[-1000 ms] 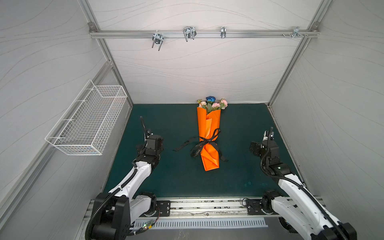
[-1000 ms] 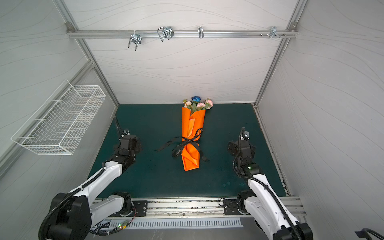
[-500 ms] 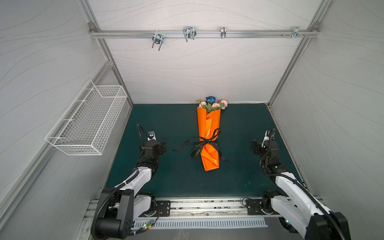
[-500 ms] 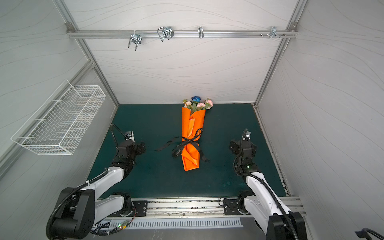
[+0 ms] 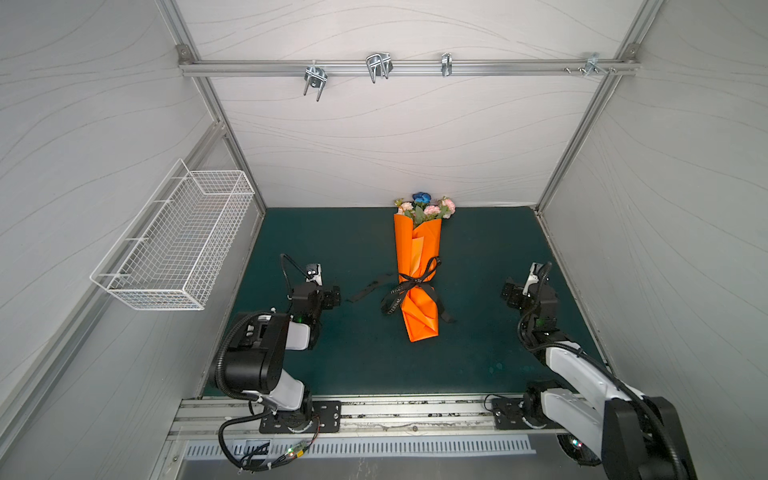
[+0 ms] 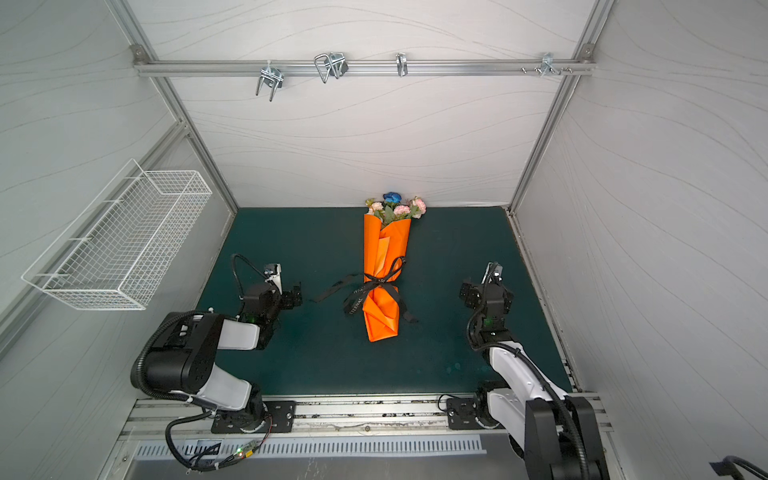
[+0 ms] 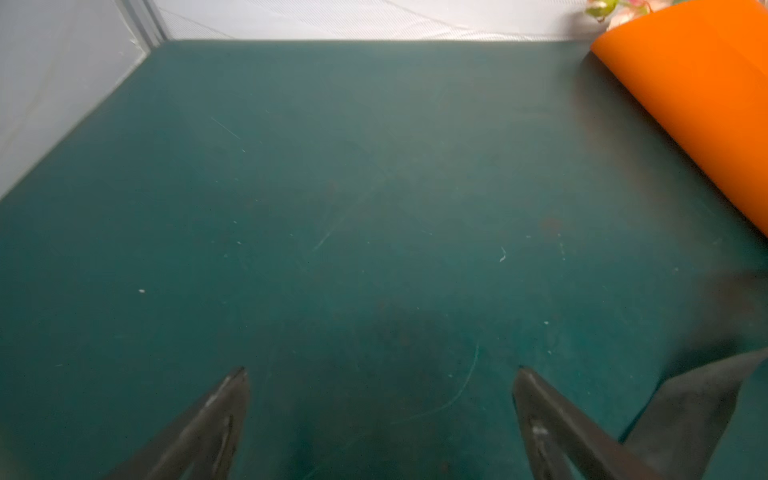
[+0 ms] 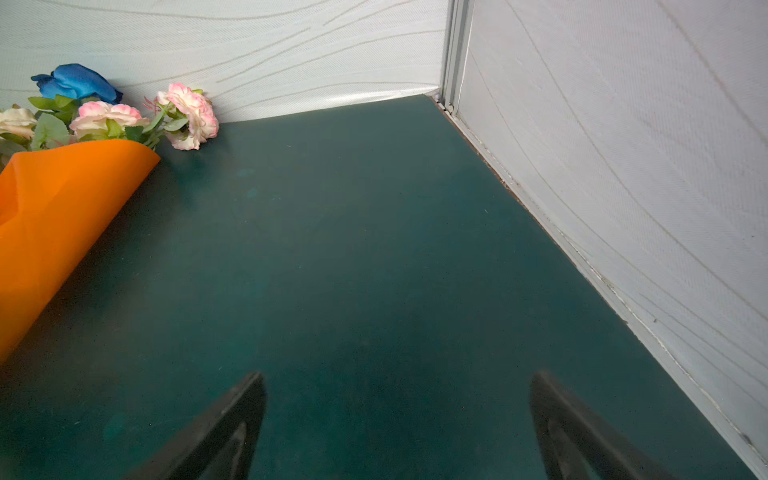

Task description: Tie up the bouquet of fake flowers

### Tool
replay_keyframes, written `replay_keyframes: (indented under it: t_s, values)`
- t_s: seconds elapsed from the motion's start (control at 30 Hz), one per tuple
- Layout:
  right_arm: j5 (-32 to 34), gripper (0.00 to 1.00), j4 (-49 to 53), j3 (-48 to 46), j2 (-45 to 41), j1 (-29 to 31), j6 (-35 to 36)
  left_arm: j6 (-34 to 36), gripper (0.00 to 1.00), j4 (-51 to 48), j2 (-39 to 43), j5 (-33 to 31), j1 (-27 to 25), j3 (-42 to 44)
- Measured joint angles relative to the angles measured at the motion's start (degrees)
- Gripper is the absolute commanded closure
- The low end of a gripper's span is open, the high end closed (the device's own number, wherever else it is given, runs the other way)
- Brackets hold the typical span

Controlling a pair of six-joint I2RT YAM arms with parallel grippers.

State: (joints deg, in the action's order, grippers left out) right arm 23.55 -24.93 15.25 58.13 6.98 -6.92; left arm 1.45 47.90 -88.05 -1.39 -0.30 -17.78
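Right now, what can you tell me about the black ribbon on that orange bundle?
The black ribbon is a thin, flat band with pale lettering, satin-like. It is knotted around the lower part of the orange wrapping paper, pinching it in. One loop arches over the paper above the knot, and loose ends trail onto the green mat on both sides; the longest lies flat, reaching left in both top views. Nothing grips it.

Pale wave-patterned walls (image 5: 374, 145) are enclosing the dark green counter (image 5: 332, 249); a wire basket (image 5: 174, 245) is hanging left of it, a hooked metal rail (image 5: 498, 68) spanning above.
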Motion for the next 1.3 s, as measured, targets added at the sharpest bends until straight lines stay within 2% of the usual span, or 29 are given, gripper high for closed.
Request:
replay_keyframes:
  t_s: [0.23, 0.53, 0.8, 1.07, 1.3]
  values:
    - [-2.75, 0.01, -9.27, -1.62, 7.80, -0.81, 1.29, -2.16, 0.01, -1.09, -0.50, 4.09, 4.61, -5.73]
    - [-11.08, 0.01, -20.11, -1.38, 16.28, -1.03, 3.76, -2.95, 0.01, -1.73, -0.50, 5.35, 4.70, -5.70]
    - [-16.06, 0.01, -30.40, 0.55, 29.81, -1.29, 4.85, -3.15, 0.01, -1.75, -0.50, 5.35, 4.70, -5.70]
    - [-13.22, 0.01, -24.50, 9.33, 31.43, -0.94, 4.33, -3.15, 0.01, -1.73, -0.50, 5.35, 4.70, -5.73]
    - [-12.44, 0.01, -22.27, 9.62, 31.45, -0.94, 4.33, -3.15, 0.01, -1.75, -0.50, 5.35, 4.70, -5.73]
